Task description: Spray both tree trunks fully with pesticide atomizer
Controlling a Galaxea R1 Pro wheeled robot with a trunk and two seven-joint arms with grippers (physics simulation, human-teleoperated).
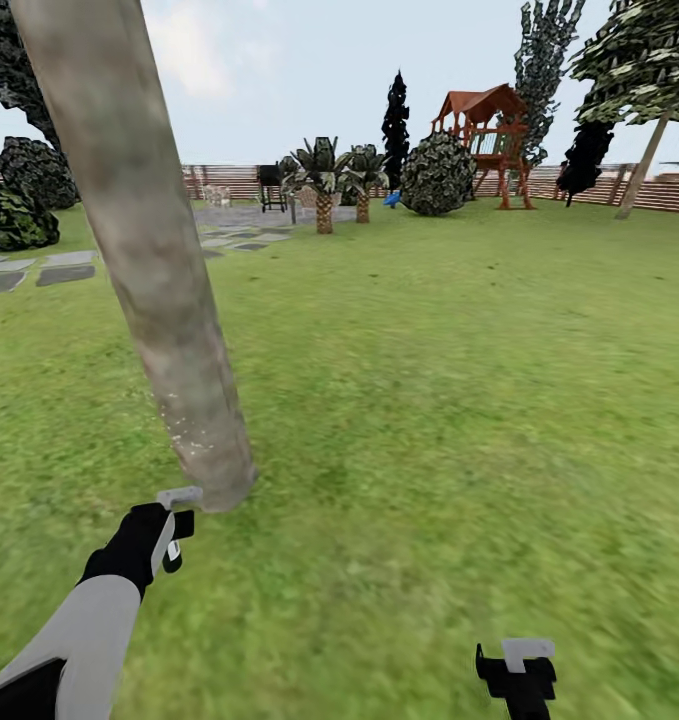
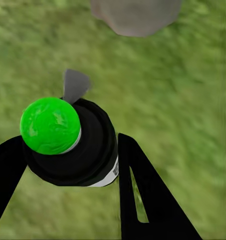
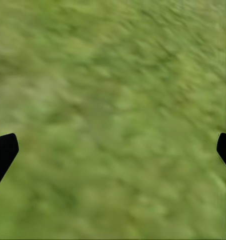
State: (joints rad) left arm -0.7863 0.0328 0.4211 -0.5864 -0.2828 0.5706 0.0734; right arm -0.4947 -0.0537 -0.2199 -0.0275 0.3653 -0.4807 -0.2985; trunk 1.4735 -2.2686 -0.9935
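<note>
Left claw point(image 1: 176, 528) is clenched on the pesticide atomizer point(image 2: 73, 142). In the left wrist view its two black fingers point(image 2: 142, 195) press either side of the atomizer's black body, which carries a bright green cap point(image 2: 49, 125) and a grey nozzle tab point(image 2: 74, 85) pointing toward the base of the trunk. In the head view the held atomizer sits low, just beside the foot of the tree trunk point(image 1: 144, 240); in the left wrist view a gap of grass shows between the grey tab and the bark.

The trunk is thick, mottled grey-brown and leans up and away to the left. Pale speckles show on its lower part.

Right claw point(image 1: 516, 672) is released: the right wrist view shows its dark fingertips point(image 3: 3, 152) wide apart with nothing but blurry green floor point(image 3: 113, 110) between them. It hangs low over the grass, well apart from the trunk.

Beyond the lawn stand a second leaning tree point(image 1: 641, 165), a wooden fence point(image 1: 669, 192), a play structure point(image 1: 489, 140) and grey stone paving point(image 1: 64, 270).
</note>
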